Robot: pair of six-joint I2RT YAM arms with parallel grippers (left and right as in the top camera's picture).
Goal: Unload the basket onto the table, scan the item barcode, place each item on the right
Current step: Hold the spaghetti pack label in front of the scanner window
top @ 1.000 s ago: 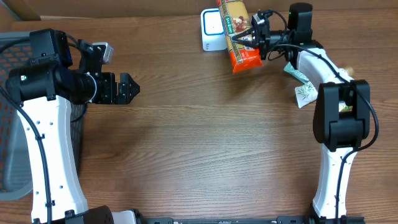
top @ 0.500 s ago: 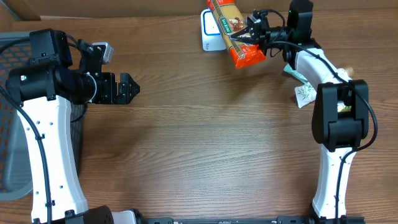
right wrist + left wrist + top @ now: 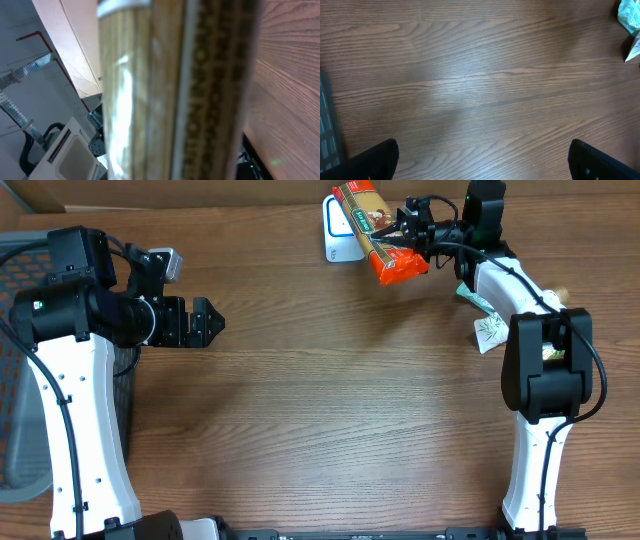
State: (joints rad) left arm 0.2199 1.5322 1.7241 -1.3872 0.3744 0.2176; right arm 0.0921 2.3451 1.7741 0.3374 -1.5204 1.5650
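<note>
The pasta packet [image 3: 375,232], a long orange and yellow bag, sits at the top centre of the overhead view. It is lifted off the desk [image 3: 330,410] and tilted, with its upper end toward the top left and its orange lower end toward the right. It partly overlaps the white scanner [image 3: 333,238], which stands on the desk just beneath it. That fits the job: the bag is being offered to the scanner so a barcode can be read.

Your right fingers [image 3: 412,212] are clamped on the packet, on its right side near the orange end, leaving most of its length free over the scanner. In the right wrist view the packet [image 3: 170,90] fills the frame as a blurred vertical band. No barcode can be made out in any view, so you cannot tell which face carries it.

Lower right of the scanner, beside the right arm, lie two small sachets, one teal [image 3: 470,295] and one white [image 3: 490,330], well apart from the packet. They also show at the upper right edge of the left wrist view.

Your left fingers [image 3: 202,307] stand fully spread and hold nothing, at the left of the frame, far from the scanner. The left wrist view shows only bare wood between the two tips [image 3: 375,162]. Parked there, the left arm is out of the way. A dark mesh basket [image 3: 15,380] sits at the far left edge.
</note>
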